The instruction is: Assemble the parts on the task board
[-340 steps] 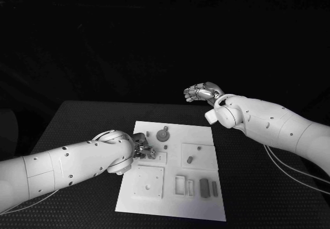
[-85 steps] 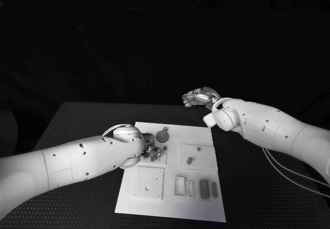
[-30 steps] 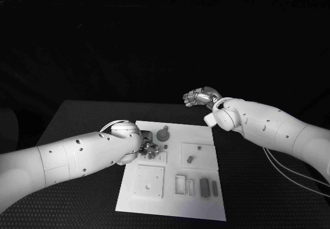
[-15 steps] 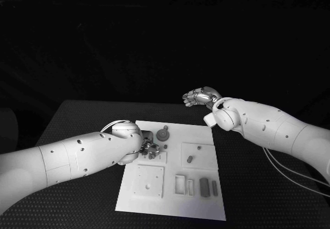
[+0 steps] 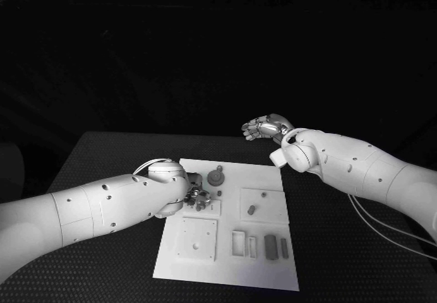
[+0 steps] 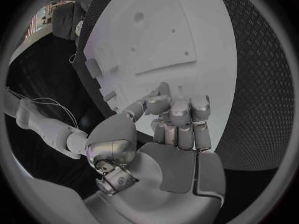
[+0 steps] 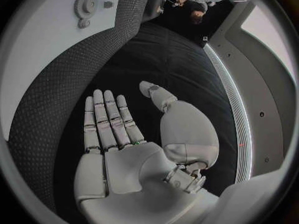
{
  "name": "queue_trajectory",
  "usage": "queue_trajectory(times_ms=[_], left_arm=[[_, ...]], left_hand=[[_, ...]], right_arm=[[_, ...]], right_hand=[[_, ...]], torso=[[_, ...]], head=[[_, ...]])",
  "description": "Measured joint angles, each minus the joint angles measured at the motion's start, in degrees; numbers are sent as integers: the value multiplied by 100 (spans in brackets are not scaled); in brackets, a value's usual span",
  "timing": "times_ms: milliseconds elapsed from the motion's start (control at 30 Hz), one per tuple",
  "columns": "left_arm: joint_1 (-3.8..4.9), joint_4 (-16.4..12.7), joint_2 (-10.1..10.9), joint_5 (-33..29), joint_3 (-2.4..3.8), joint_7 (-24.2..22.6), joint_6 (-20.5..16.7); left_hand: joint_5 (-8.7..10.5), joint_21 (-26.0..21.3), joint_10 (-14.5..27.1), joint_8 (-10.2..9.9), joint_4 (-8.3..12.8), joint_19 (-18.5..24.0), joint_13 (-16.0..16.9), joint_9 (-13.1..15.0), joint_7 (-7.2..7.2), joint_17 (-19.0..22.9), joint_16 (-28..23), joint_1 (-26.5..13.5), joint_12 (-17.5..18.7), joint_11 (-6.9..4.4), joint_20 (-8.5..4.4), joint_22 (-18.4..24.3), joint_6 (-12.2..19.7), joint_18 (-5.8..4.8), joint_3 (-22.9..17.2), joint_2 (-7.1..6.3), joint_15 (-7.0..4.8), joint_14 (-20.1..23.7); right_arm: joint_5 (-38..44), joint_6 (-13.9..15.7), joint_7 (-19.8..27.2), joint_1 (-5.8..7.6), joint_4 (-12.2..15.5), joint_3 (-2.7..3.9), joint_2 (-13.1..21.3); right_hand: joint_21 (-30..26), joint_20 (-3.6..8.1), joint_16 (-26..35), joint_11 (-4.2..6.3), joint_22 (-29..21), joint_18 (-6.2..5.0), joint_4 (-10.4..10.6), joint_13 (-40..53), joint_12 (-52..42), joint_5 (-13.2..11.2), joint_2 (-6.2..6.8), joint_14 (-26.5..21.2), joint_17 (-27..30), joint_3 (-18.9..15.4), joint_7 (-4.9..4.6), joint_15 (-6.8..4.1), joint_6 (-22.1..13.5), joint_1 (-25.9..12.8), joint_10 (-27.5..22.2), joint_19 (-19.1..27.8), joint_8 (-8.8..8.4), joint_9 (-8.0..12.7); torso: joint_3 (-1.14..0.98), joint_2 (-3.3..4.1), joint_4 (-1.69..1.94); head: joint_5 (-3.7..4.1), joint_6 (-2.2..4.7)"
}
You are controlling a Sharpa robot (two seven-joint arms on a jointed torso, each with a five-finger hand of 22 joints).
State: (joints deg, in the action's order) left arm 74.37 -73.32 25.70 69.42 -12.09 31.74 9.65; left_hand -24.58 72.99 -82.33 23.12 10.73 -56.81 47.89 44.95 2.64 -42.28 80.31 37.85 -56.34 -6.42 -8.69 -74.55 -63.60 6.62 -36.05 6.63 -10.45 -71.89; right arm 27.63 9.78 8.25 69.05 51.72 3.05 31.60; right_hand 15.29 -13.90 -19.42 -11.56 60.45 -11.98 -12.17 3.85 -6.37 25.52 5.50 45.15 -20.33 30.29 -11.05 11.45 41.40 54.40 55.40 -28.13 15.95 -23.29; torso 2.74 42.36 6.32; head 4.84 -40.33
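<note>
The white task board lies in the middle of the table. My left hand is low over the board's left-middle tile; its fingers are curled in with the thumb tip against them, and anything between them is hidden. My right hand hangs raised beyond the board's far edge, with its palm flat, its fingers spread and nothing in it. A grey gear and a small peg stand at the board's far left. An oblong part lies on the middle tile.
Nearer me the board carries a square tile with holes, a slotted frame and two dark bars. The black table extends on both sides of the board. The board and the gear also show in the right wrist view.
Over the last second nothing has visibly moved. Since the oldest frame my left hand has turned a little in place over the board's left side, and my right hand has sunk slightly.
</note>
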Motion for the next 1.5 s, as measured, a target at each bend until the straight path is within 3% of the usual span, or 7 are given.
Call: queue_trajectory(times_ms=[1500], left_arm=[[-19, 62, -41, 17, 0, -12, 16]], left_hand=[[92, 0, 0, -5, -13, 0, -31, 3, -10, 12, 0, 8, 0, 0, 0, 0, -34, -6, 32, -8, -24, 1]], right_arm=[[0, 0, 0, -2, 11, -1, 7]], right_hand=[[-22, 0, 0, 0, 10, 0, 0, 0, 8, 0, 0, 0, 4, 0, 0, 0, 0, 0, -1, 0, 0, 4]], torso=[[-5, 0, -1]], head=[[21, -27]])
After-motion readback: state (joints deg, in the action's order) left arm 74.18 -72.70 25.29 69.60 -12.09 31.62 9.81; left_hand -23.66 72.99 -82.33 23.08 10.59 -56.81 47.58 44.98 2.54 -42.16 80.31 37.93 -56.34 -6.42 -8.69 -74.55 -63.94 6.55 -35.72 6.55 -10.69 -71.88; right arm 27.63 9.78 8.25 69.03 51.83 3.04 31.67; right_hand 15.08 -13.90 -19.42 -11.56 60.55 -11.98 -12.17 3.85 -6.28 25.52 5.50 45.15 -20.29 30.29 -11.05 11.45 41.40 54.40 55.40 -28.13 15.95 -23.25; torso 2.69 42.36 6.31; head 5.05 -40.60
